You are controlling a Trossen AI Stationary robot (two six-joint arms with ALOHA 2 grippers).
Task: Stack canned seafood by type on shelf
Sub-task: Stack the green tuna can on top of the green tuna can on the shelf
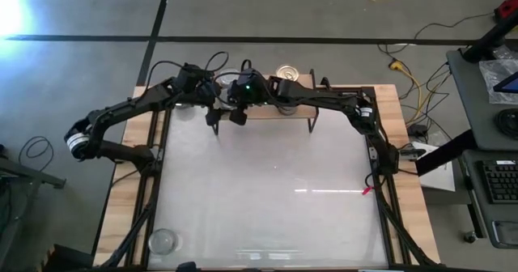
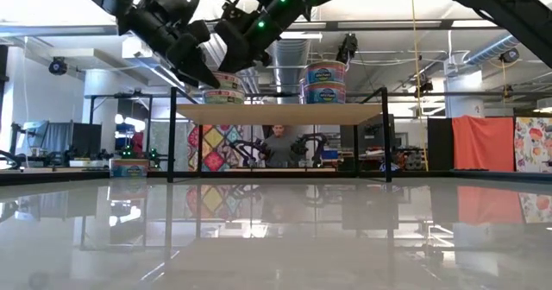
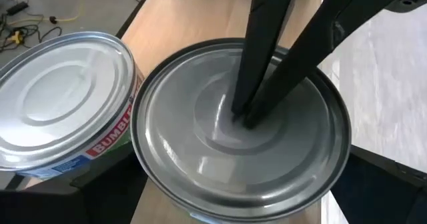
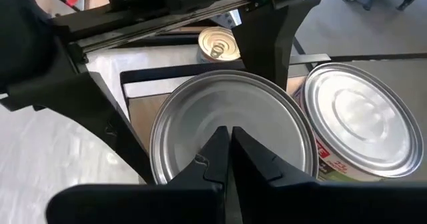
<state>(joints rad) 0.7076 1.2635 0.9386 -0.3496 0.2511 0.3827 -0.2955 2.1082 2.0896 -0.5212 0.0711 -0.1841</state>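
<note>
The right gripper (image 4: pixel 230 141) has its jaws pressed together, tips on a silver-topped can (image 4: pixel 233 127) on the shelf (image 1: pixel 263 112), seemingly steadying it. The left gripper (image 3: pixel 240 214) straddles that can, jaws spread. Beside it stands a second silver can (image 3: pixel 63 107); the crowding arms block access.

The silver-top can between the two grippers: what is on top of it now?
On the silver-top can the right gripper rests its shut fingertips at the lid's centre. The left gripper stands open around the can. Whether another can lies under it is not clear.
</note>
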